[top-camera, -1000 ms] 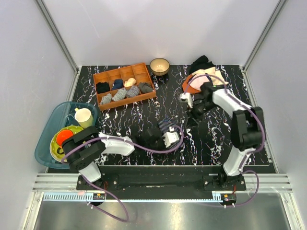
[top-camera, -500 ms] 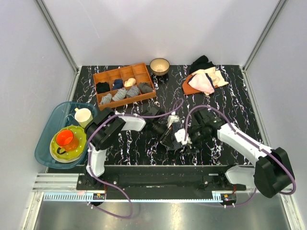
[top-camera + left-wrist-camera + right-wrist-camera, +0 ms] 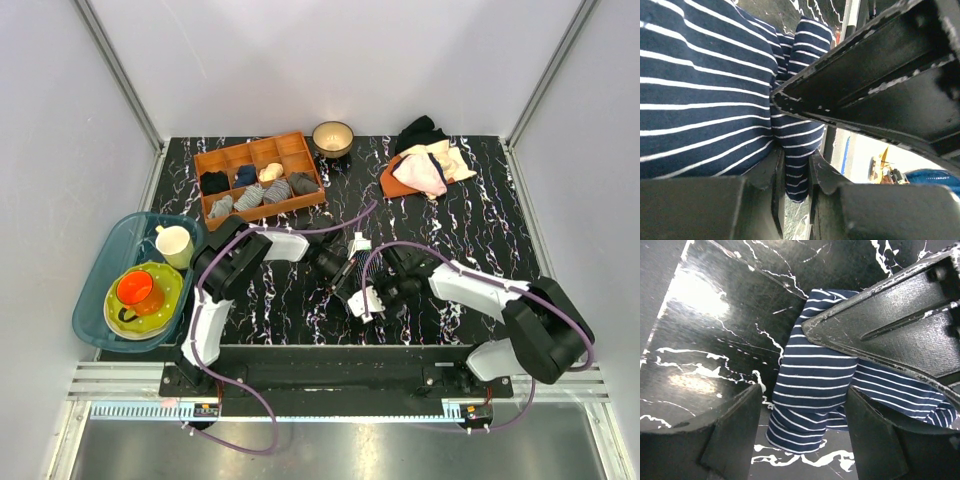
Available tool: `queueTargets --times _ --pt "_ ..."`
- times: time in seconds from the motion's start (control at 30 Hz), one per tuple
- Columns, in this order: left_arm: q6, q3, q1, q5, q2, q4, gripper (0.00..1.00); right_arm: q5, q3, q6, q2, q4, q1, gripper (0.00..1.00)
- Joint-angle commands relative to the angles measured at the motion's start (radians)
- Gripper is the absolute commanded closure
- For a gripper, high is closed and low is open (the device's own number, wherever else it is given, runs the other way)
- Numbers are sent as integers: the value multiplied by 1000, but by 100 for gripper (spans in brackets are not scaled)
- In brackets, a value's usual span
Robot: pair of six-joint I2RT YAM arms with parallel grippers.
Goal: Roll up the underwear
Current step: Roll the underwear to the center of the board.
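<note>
Where the underwear lies: on the black marbled table, near its front middle, between the two grippers; we see it bunched and loosely folded, not a tidy roll.
Left gripper: clenched on a fold of the striped cloth, which passes between its nearly closed fingers.
Right gripper: released; its fingers stand wide to either side of the cloth's free end without pressing it.
Progress: we judge the rolling to be at an early stage; the cloth is gathered and gripped at one side, but no wound turns show.
Remaining: we would expect smoothing, winding into a compact roll, then setting it down.
Surroundings: wooden divided tray with rolled cloths at the back left; heap of pink and cream garments at the back right, both well apart.
</note>
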Motion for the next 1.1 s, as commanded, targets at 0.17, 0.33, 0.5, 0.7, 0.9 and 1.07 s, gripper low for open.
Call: queueTargets --times 0.17,0.33,0.5,0.7,0.9,1.07 --pt "-159 -108 20 -181 -125 243 63 79 33 54 114 4 23 57" --pt "-232 -286 60 -355 -362 466 52 84 55 111 113 -83 23 74" --pt "-164 -577 77 -540 -659 719 46 -19 116 178 96 -224 3 76" --pt "26 -875 17 -607 -906 1013 41 -211 297 218 232 -462 -110 76" --pt "343 -750 -182 -699 -901 731 36 -297 455 223 450 -623 -188 76" --pt "492 -569 -275 -747 -737 547 35 -315 523 224 548 -675 -219 75"
